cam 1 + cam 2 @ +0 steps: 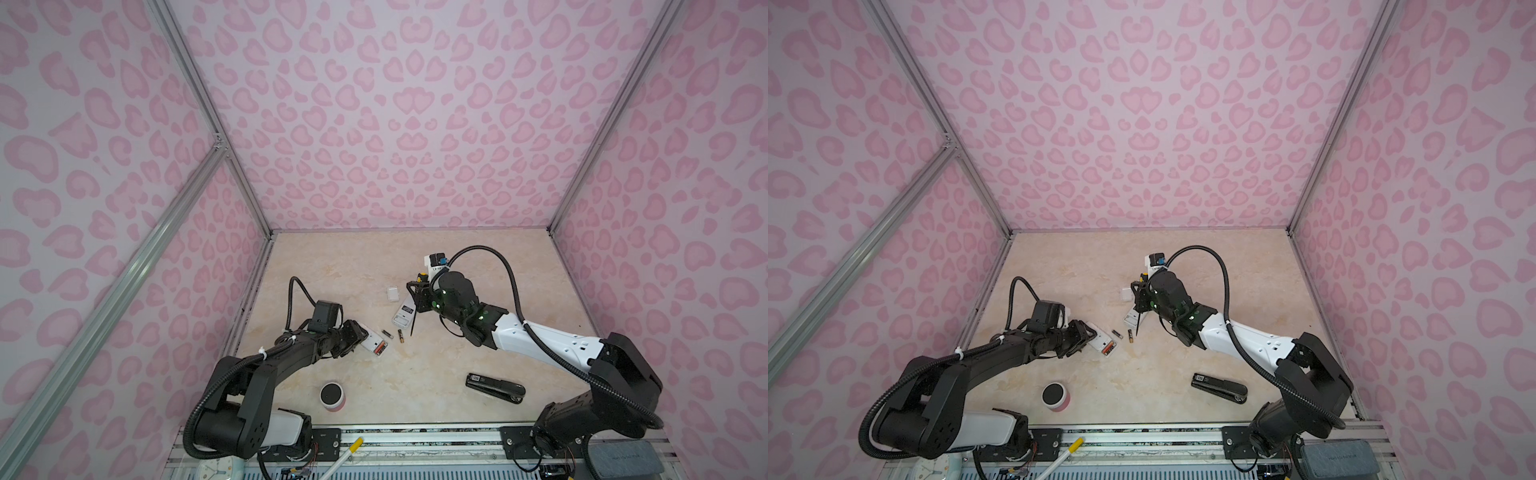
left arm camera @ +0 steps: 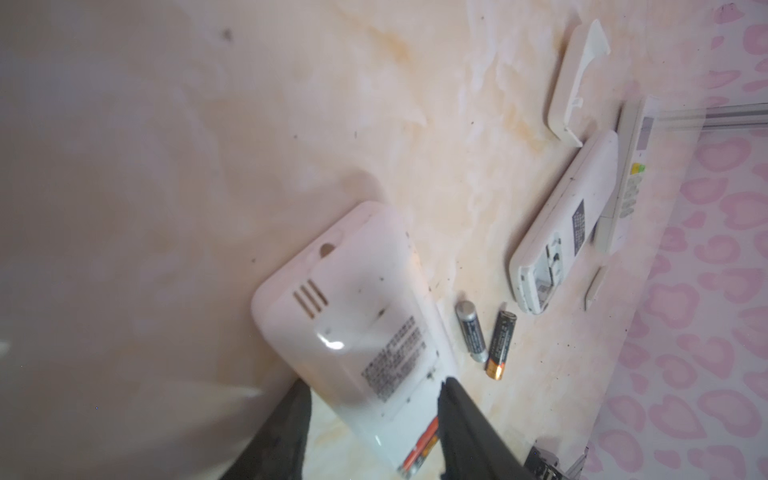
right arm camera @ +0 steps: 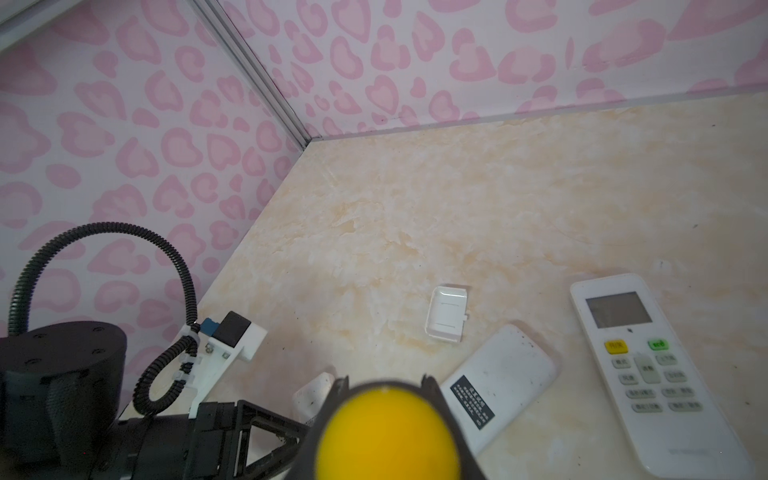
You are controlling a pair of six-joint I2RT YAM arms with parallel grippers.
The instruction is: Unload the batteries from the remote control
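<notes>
In a top view, two batteries (image 1: 400,336) lie loose on the marbled table (image 1: 332,257), just beside the white remote (image 1: 374,344) at my left gripper (image 1: 360,334).

Left wrist view: the batteries are slim cylinders, one grey, one black with a copper end. My fingers (image 2: 461,415) flank the glossy remote; I cannot tell whether they grip it.

Right wrist view: my right gripper (image 3: 384,384) clamps a yellow-capped screwdriver (image 3: 386,432).

Low from seven o'clock, left arm (image 1: 266,361) stretches toward two, left gripper (image 1: 360,338) half-spread astride the remote (image 2: 357,316), grip unclear. From five o'clock, right arm (image 1: 540,338) reaches toward ten, wrist bent down, right gripper (image 1: 419,293) clamped on the screwdriver (image 3: 386,432), shaft pointing to six.
</notes>
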